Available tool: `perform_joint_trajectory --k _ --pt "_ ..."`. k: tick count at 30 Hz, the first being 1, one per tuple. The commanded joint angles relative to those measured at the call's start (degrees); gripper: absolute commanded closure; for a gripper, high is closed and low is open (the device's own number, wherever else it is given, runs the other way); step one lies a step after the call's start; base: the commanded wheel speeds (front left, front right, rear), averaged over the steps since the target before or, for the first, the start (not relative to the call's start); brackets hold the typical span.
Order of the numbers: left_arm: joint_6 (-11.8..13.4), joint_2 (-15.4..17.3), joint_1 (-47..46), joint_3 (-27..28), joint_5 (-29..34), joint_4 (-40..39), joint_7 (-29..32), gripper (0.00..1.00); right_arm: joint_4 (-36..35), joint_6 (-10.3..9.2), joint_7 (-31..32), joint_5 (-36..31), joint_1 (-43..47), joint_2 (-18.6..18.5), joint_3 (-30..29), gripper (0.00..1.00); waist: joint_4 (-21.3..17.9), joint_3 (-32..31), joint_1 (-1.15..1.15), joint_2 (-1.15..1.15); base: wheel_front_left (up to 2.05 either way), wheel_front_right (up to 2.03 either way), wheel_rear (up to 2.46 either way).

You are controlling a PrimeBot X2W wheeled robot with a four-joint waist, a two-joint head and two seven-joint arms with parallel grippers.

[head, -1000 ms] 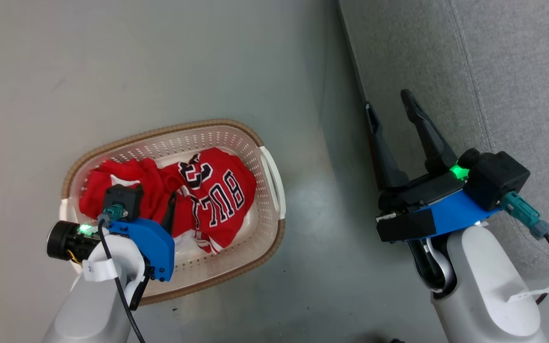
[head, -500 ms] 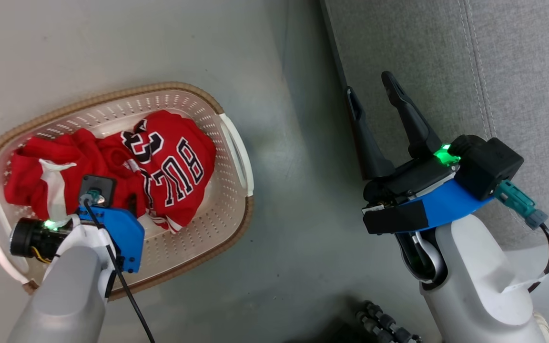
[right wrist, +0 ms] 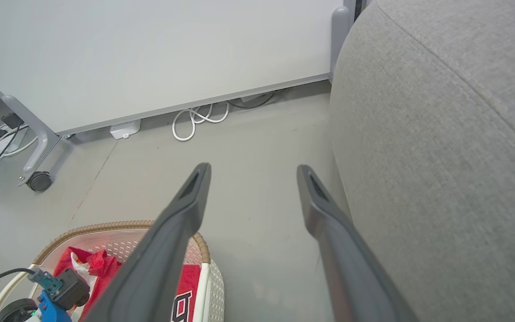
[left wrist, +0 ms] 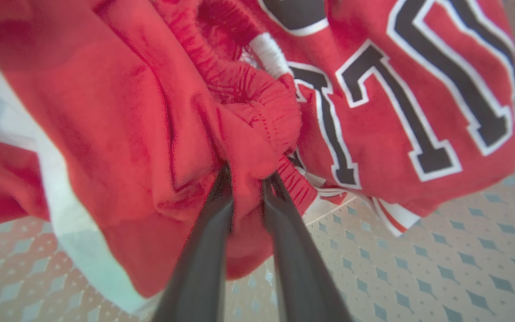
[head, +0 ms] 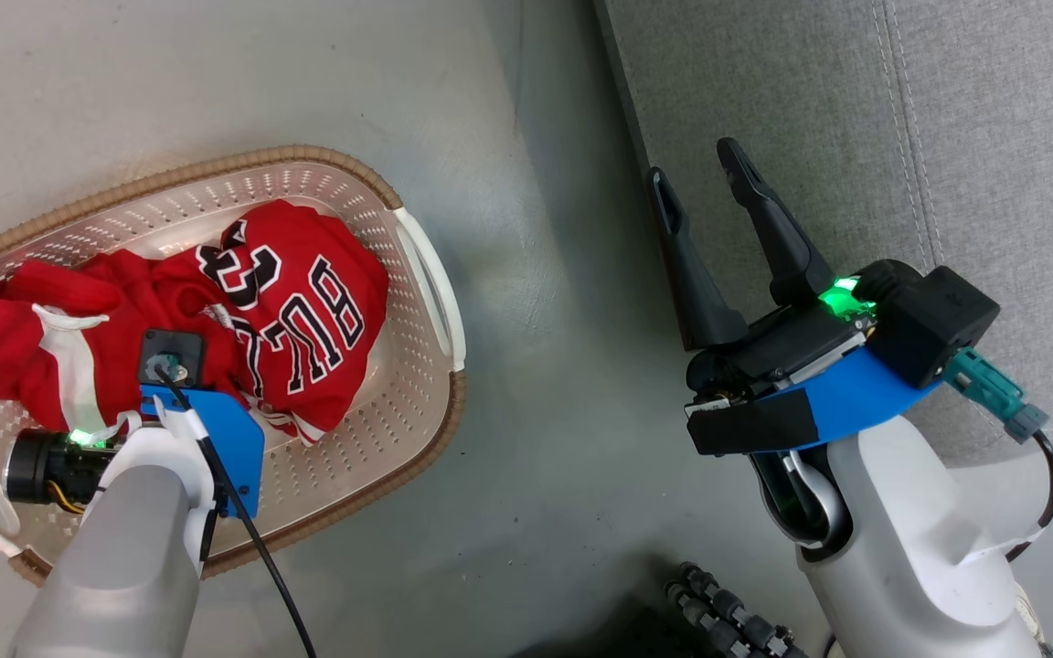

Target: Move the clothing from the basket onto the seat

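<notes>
both red sports garments sit in the cream perforated basket, one pinched by the left gripper, none on the grey fabric seat beside the spread right gripper.

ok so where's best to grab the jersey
Probably pinch the raised hump of the jersey by the lettering, from straight above with the right tool: it lies bunched in the basket, and the left tool is shut on the shorts.

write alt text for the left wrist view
The left gripper, its two long dark fingers nearly together, pinches a fold of red shorts with a white stripe, beside a red jersey with black-and-white lettering, inside the cream-white perforated plastic basket.
</notes>
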Motion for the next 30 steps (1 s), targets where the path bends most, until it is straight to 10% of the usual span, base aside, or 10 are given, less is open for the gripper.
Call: perform_joint_trajectory --k 1,17,30 --pt "-0.2 0.2 -0.8 0.1 -0.3 0.2 0.1 1.0 -0.1 0.03 -0.3 0.2 -0.6 -0.1 -0.1 0.0 0.0 0.0 -0.01 0.0 0.0 0.0 0.0" --pt "-0.8 -2.6 -0.8 -1.2 -2.2 1.9 -2.0 1.0 1.8 0.03 -0.3 -2.6 -0.5 -0.1 -0.9 0.0 1.9 -3.0 -0.01 0.0 0.0 0.0 0.0" --pt "-4.7 -9.3 1.8 -4.2 -3.4 5.8 -6.1 1.0 11.1 0.02 2.4 -10.8 3.5 -0.1 -4.4 0.0 8.9 -19.8 -0.01 0.0 0.0 0.0 0.0"
